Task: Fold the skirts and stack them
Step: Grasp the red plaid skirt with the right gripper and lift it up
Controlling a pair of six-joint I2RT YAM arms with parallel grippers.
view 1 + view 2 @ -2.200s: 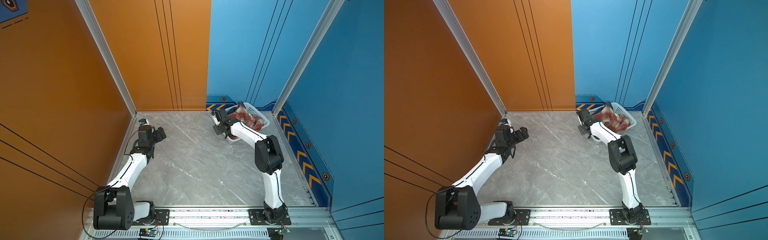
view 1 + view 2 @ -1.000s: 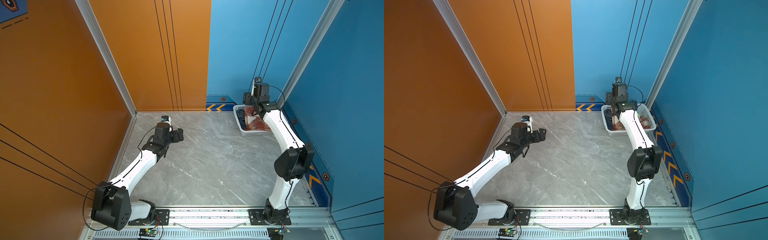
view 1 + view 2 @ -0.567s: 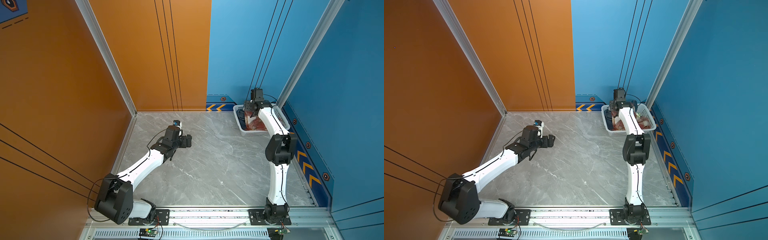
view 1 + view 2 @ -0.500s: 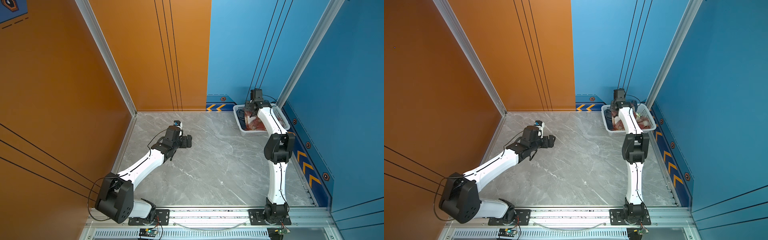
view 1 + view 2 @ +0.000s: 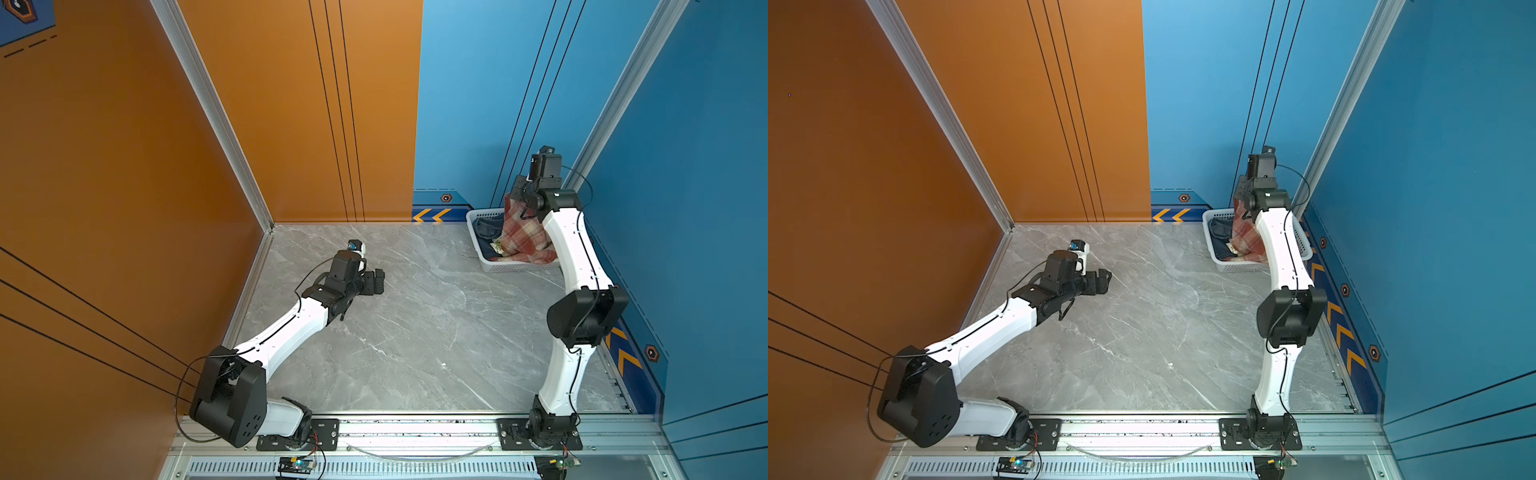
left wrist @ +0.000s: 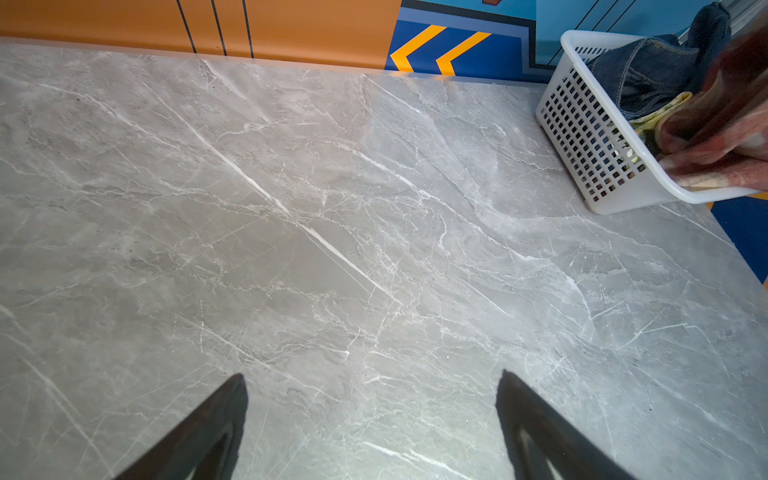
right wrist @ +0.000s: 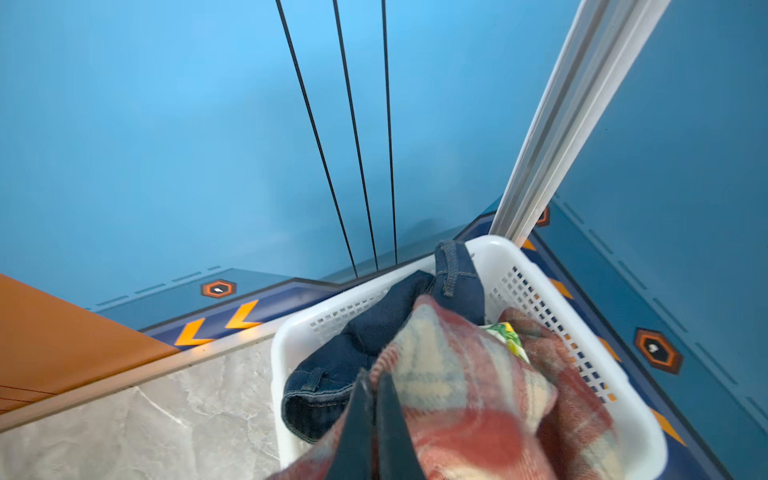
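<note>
- Your right gripper has its jaws pressed together on a fold of the red-and-cream plaid skirt. The skirt hangs from the jaws, and its lower part is slumped in the white perforated basket beneath them.
- Expect the plaid to be soft, thick and fairly light (a woolly weave, by the look). It should drape rather than hold a shape, and it is unlikely to slip from a firm pinch.
- A single mid-cloth pinch will probably let it bunch. A hem or waistband corner would likely spread better, with a second grip from the other arm.
- The dark blue denim skirt lies in the basket just beyond the jaw tips and is likely stiffer and heavier. The lemon-print skirt peeks out beside the plaid, looks thin, and could be dragged along.
- Your left gripper has its jaws spread wide with nothing between them, only bare grey marble tabletop below and ahead.
- A second ago the plaid lay low in the basket. The right jaws have since closed and the cloth is drawn up, and your left arm has reached further out over the table.
</note>
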